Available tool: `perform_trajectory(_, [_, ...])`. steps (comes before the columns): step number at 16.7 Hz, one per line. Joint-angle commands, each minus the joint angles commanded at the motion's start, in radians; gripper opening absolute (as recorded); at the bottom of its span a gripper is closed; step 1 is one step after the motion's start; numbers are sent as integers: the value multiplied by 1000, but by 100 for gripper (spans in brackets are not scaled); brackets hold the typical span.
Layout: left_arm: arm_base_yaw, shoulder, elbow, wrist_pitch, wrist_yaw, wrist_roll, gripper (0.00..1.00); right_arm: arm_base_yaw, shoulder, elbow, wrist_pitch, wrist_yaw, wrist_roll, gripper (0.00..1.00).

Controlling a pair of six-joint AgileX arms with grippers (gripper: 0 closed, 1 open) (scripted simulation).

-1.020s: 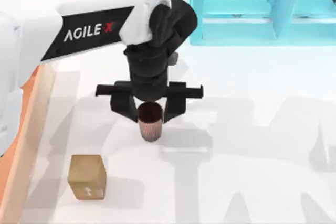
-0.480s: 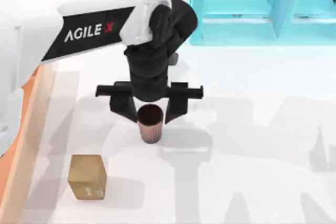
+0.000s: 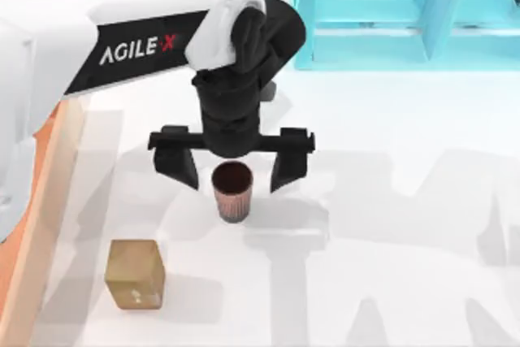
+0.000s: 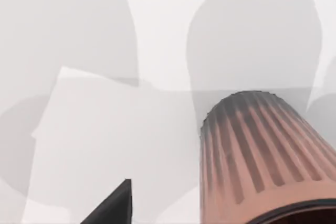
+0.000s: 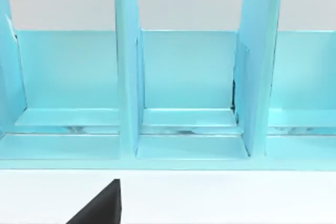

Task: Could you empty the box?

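Spread wide, the jaws of the left gripper (image 3: 232, 170) stand either side of a small ribbed reddish-brown cup (image 3: 232, 191), with a clear gap between each black finger and the cup's wall, so nothing is pinched. Over at the table's left edge, the big shallow wooden box (image 3: 36, 225) shows its light tan rim and a strip of orange-brown inside, mostly under the white AgileX arm. Just right of that rim, toward the near edge, a small tan-olive cube block (image 3: 135, 274) sits on the white table (image 3: 390, 225), well apart from the cup. The cup stands upright on the table near the middle, outside the box, its dark mouth open to the ceiling. From the left wrist camera the cup's ribbed side (image 4: 257, 156) looms close, with one black fingertip (image 4: 113, 205) off to its side, not touching. Farther right, at the back, stands a cyan shelf unit (image 3: 406, 14) with upright dividers. The right wrist camera faces those cyan compartments (image 5: 184, 77); I cannot tell how the right gripper's jaws stand.
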Motion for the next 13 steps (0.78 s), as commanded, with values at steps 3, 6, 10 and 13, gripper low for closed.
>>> perform_trajectory(3, [0,0,0,0,0,0,100,0,0,0,0,0,0,100])
perform_trajectory(6, [0,0,15,-14,0,-1,100,0,0,0,0,0,0,100])
perform_trajectory(10, [-3,-3,128,-137,0,-4,100,0,0,0,0,0,0,100])
perform_trajectory(13, [-4,-13,237,-261,0,-4,100,0,0,0,0,0,0,100])
